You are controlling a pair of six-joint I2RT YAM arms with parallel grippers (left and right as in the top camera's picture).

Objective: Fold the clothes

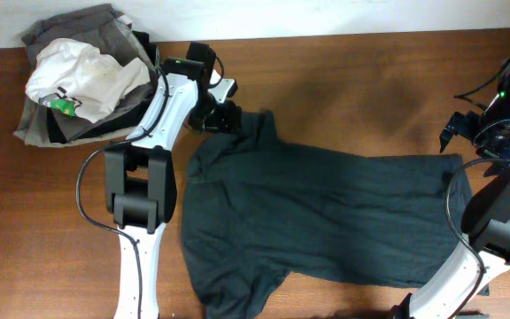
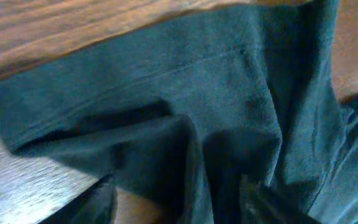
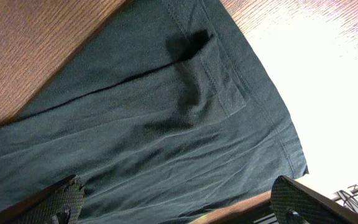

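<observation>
Left hand [image 1: 224, 116] at T-shirt [image 1: 326, 213] sleeve (right hand [image 1: 461, 127] splayed)

T-shirt [image 1: 326, 213], centre of frame: plain, very dark teal-black throughout, stitching in the same tone. Table [image 1: 370, 80]: reddish-brown, patterned with fine horizontal wood grain. Upper left of frame: white garment [image 1: 87, 75] with a small bright green mark [image 1: 63, 105], lying among grey garments [image 1: 69, 27]. Arms [image 1: 135, 266], lower left and right edge: white links, black joints. Top edge: off-white strip [image 1: 326, 18].
</observation>
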